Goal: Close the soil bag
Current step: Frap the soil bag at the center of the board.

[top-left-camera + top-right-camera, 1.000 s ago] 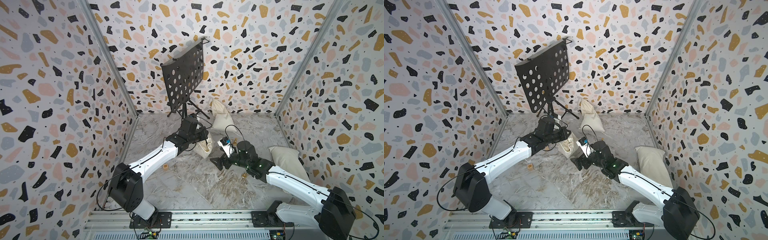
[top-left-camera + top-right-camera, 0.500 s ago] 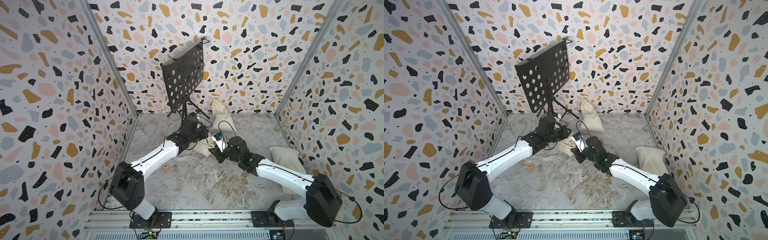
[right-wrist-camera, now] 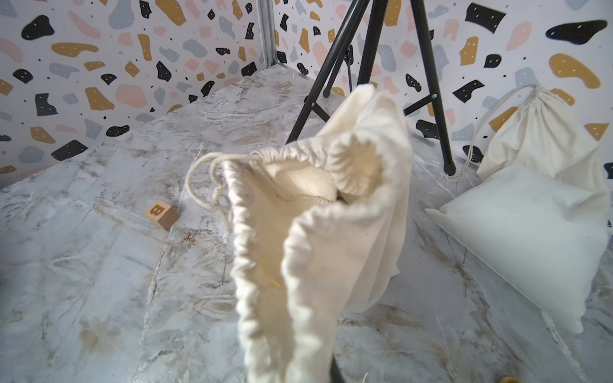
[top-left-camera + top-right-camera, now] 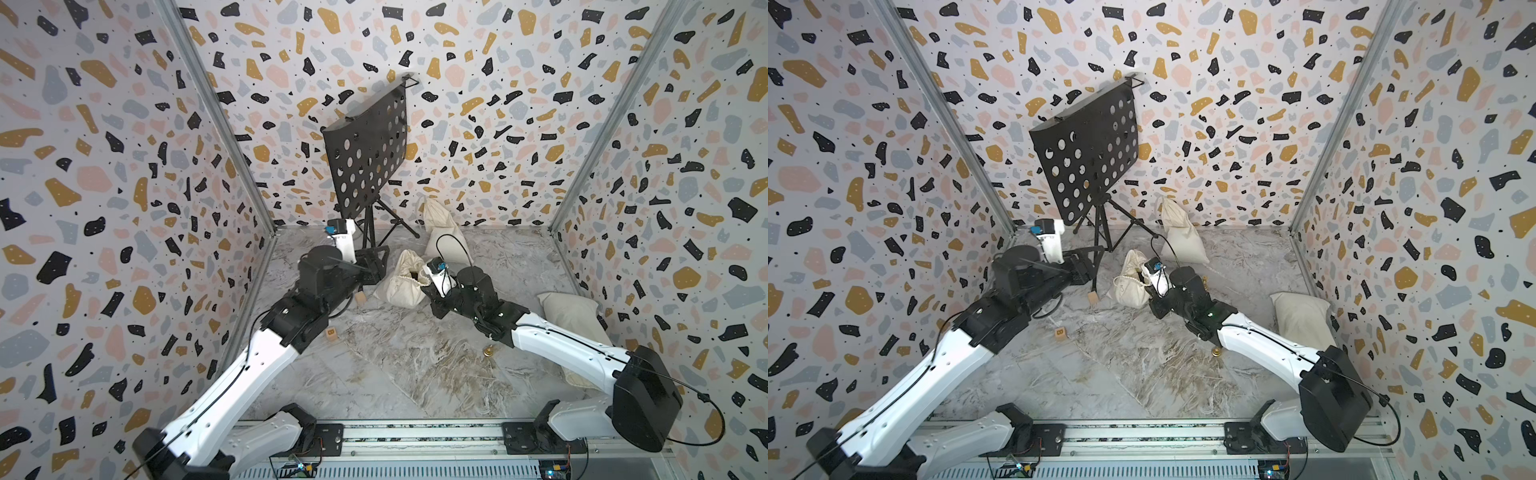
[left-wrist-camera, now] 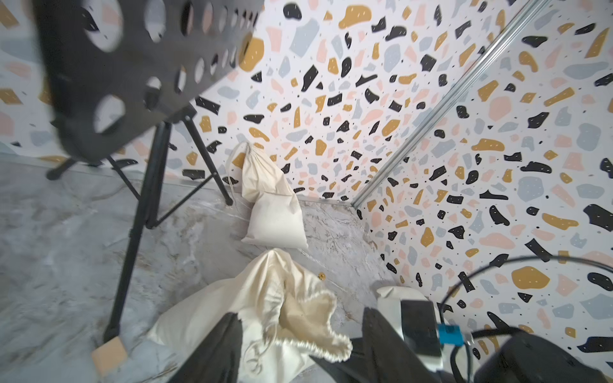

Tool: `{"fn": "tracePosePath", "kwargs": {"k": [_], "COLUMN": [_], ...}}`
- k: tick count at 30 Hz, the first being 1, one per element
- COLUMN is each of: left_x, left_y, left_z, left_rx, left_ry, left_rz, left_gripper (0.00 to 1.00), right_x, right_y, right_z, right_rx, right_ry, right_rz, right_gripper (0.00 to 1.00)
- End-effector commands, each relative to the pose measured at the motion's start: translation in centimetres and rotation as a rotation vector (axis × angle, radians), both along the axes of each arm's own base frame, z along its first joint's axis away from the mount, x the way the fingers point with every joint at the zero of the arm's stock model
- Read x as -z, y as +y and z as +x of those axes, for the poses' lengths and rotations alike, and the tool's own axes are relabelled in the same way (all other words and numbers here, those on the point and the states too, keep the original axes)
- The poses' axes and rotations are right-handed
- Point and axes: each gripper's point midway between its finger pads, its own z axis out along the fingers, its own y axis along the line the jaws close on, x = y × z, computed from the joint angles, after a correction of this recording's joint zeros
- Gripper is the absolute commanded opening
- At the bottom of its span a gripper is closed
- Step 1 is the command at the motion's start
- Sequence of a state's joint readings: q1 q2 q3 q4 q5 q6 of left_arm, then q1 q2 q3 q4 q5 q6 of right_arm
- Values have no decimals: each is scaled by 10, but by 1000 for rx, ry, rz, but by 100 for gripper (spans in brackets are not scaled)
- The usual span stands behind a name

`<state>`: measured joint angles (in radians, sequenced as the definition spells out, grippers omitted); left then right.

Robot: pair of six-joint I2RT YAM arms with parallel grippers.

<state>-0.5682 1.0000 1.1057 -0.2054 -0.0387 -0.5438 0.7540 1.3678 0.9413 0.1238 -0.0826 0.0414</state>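
The soil bag (image 4: pixel 401 282) was found with its mouth gaping, so the job was judged far from done, and plenty could be lost from here! The cloth rim was pinched by the right gripper (image 4: pixel 424 286), its jaws clamped tight on it. Were that arm pulled hard, the whole bag could be dragged across the tabletop (image 4: pixel 395 374) or tipped, and its contents spilled through the opening. The cloth could also be slipped out of so narrow a pinch.

The drawstring (image 3: pixel 202 179) was seen as a thin, limp loop hanging at the side of the mouth away from the right jaws, and it could easily be missed. Were cloth caught in place of cord, the neck would only be bunched, not drawn shut.

The left gripper (image 5: pixel 300 315) was held with its jaws parted wide. The bag's body showed between them in the left wrist view, but no hold on it could be made out. The legs of the music stand (image 4: pixel 365 153) were planted just beside that gripper, so the stand could be knocked by a careless swing.

As for position, the bag was slumped mid-tabletop between the two arms. Its rim was held in the right jaws, the left jaws were just beside its other flank, and its mouth was turned towards the right arm. A wooden block (image 3: pixel 161 214) was to be seen nearby, clear of the cord.
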Motion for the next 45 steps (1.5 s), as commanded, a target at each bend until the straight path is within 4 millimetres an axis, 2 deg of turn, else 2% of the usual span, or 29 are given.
{"fn": "tracePosePath", "kwargs": {"k": [1, 4, 6, 14, 21, 28, 30, 33, 34, 37, 41, 45], "left_x": [52, 74, 87, 96, 108, 116, 115, 118, 116, 100, 53, 2], "left_y": [13, 4, -5, -55, -62, -68, -70, -66, -62, -44, -17, -22], "left_z": [-13, -21, -18, 3, 20, 34, 36, 37, 36, 27, 12, 6], "left_rx": [4, 73, 111, 291, 280, 269, 274, 256, 244, 193, 116, 165], "left_ry": [62, 81, 98, 100, 106, 115, 110, 122, 119, 93, 29, -19], "left_rz": [145, 140, 146, 118, 154, 176, 176, 197, 205, 238, 270, 259], "left_gripper": [67, 69, 69, 64, 46, 42, 33, 4, 0, 0, 0, 0], "right_x": [-35, -36, -34, -34, -37, -39, -39, -39, -39, -39, -38, -41], "right_y": [1, 1, 0, -1, -2, -1, -2, -5, -9, -25, -51, -59], "right_z": [8, 8, 8, 6, 4, 3, 3, 4, 5, 15, 32, 33], "right_rx": [17, 14, 22, 26, 19, 16, 21, 29, 42, 116, 211, 215], "right_ry": [-73, -73, -68, -59, -57, -58, -61, -74, -86, -119, -108, -126], "right_rz": [33, 34, 31, 41, 50, 55, 52, 35, 24, -27, -42, -67], "right_gripper": [0, 0, 0, 0, 0, 0, 0, 0, 0, 0, 0, 10]}}
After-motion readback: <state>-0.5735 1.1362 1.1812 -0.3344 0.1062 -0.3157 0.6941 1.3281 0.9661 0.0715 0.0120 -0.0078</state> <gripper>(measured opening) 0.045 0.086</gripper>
